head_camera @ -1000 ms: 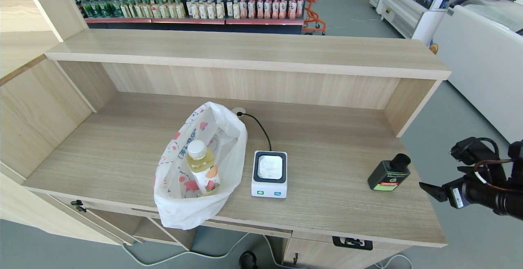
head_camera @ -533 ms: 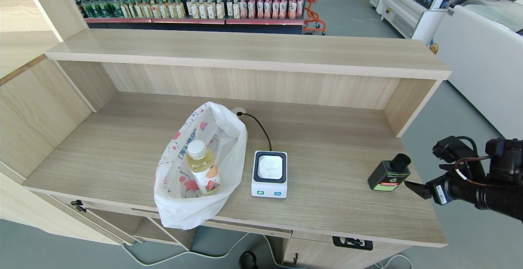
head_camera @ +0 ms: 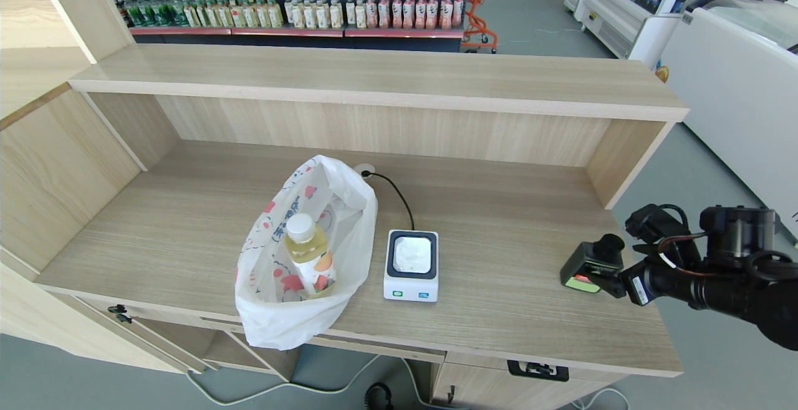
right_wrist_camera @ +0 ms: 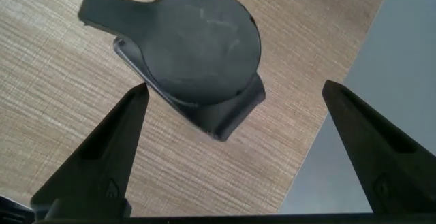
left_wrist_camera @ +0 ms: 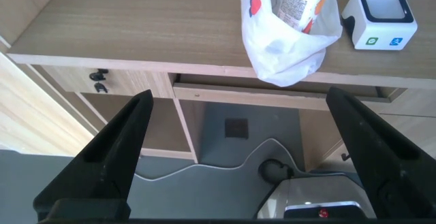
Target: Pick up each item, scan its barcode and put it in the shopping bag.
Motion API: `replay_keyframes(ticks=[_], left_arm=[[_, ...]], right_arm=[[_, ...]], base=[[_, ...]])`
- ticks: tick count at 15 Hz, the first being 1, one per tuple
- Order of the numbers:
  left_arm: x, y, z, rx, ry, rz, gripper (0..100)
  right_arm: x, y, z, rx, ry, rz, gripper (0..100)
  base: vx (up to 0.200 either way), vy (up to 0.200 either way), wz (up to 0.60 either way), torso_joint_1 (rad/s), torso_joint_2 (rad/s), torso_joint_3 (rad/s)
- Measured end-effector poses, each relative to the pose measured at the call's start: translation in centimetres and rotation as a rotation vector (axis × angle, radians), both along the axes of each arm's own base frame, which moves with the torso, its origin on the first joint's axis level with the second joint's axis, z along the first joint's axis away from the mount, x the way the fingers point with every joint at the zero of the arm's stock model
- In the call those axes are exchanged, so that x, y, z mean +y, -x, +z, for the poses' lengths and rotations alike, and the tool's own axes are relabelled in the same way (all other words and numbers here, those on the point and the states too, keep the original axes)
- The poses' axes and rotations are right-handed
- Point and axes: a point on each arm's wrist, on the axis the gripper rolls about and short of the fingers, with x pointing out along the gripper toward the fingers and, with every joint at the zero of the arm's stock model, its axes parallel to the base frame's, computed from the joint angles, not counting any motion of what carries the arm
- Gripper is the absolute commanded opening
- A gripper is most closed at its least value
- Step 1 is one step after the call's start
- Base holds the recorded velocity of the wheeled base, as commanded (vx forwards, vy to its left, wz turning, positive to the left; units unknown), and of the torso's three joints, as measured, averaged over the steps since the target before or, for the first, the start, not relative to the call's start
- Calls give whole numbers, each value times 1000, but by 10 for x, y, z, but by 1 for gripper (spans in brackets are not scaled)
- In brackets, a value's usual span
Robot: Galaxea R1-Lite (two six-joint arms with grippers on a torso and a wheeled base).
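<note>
Right pincer (right_wrist_camera: 235,94) is hovering with fingers wide apart, flanking the bottle (head_camera: 586,265) but not touching it. The bottle is standing near the worktop (head_camera: 499,210) edge, at 3 o'clock from the scanner (head_camera: 411,265); the bag (head_camera: 312,210) is lying at the scanner's 9. I am judging the squarish body below the cap the best hold, centred, so nothing is nudging it off the edge. It is showing small, dark green, with a broad black tabbed cap and a bright label low down. Left pincer (left_wrist_camera: 238,93) is hanging apart above and out past the worktop front.

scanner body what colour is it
The scanner is white, with a dark frame round its top window; best in the head view.
</note>
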Motion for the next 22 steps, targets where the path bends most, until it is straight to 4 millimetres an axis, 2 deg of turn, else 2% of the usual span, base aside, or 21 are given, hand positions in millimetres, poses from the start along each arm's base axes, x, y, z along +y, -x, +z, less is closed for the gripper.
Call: replay_keyframes(ticks=[12,13,19,22], left_arm=[[0,0,0,0,0,0,100],[0,0,0,0,0,0,100],[0,0,0,0,0,0,100],[0,0,0,0,0,0,100]], right_arm=[[31,-29,-10,-34,1,105,100],[33,-32,-13,-40,1,112,0],[44,-40,-19,-51,3,146,0],[46,-42,-4,-143,77,183,0]], base=[[0,0,0,0,0,0],[0,0,0,0,0,0],[0,0,0,0,0,0],[0,0,0,0,0,0]])
